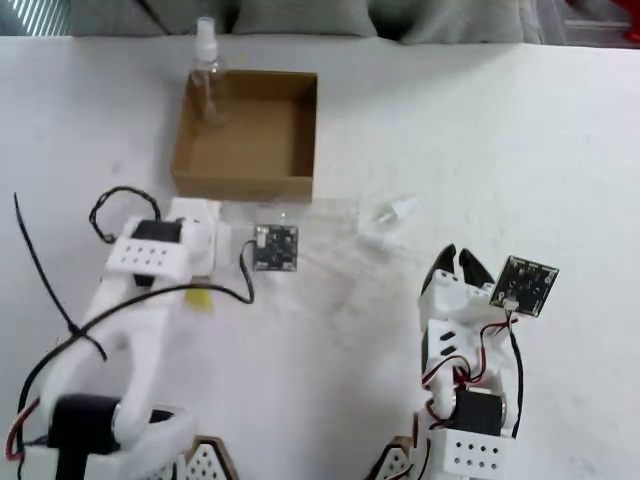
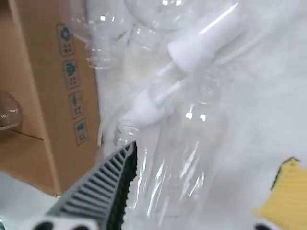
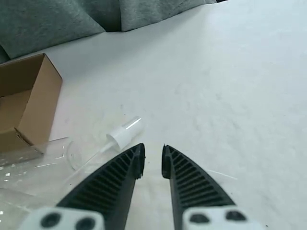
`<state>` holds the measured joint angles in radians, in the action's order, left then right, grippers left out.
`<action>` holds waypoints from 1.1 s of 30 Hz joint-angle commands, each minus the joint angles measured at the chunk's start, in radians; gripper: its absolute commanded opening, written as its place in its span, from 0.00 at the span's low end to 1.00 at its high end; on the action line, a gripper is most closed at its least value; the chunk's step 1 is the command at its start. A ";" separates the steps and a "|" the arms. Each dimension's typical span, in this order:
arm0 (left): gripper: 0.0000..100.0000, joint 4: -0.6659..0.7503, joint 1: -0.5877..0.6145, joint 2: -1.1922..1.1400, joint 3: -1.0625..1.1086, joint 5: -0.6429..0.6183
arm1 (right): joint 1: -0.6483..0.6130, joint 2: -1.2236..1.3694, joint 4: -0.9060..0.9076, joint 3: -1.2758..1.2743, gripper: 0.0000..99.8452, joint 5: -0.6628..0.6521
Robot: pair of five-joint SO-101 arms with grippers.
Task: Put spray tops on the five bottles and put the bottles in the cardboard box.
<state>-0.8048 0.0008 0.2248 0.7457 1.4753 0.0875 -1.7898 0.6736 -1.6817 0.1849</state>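
The cardboard box [image 1: 245, 135] stands open at the back left. Upright in its far left corner is a clear bottle [image 1: 208, 80] with a spray top on. Just in front of the box's near wall is my left gripper [image 1: 205, 228]. Its ribbed finger [image 2: 117, 177] lies beside a capless clear bottle [image 2: 187, 158], and the jaws stand wide and open around that bottle. Two loose spray tops [image 2: 153, 103] [image 2: 201, 33] and more capless bottles [image 2: 98, 50] lie past it. My right gripper [image 3: 152, 158] hovers slightly open and empty, a short way from a loose spray top [image 3: 122, 130] [image 1: 393, 213].
Clear bottles [image 1: 310, 225] lie on the white table [image 1: 480, 130] between the box and the spray top. The box's side wall [image 2: 62, 96] is close beside my left finger. Black cables [image 1: 60, 300] trail from the left arm. Grey cloth [image 3: 72, 19] lines the table's far edge.
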 commanded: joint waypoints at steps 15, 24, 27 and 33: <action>0.39 -0.058 -0.050 -0.113 -0.117 -0.103 | -0.013 -0.012 0.004 -0.008 0.05 -0.014; 0.35 -0.052 -0.035 -0.113 -0.124 -0.097 | -0.013 -0.012 0.004 -0.008 0.05 -0.014; 0.35 -0.052 -0.033 -0.114 -0.117 -0.095 | -0.013 -0.012 0.004 -0.008 0.05 -0.014; 0.35 -0.037 -0.033 -0.183 -0.138 -0.100 | -0.013 -0.012 0.004 -0.008 0.05 -0.014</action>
<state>-0.8493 -0.0407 0.0744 0.6705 1.3817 0.0875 -1.7898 0.6736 -1.6817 0.1849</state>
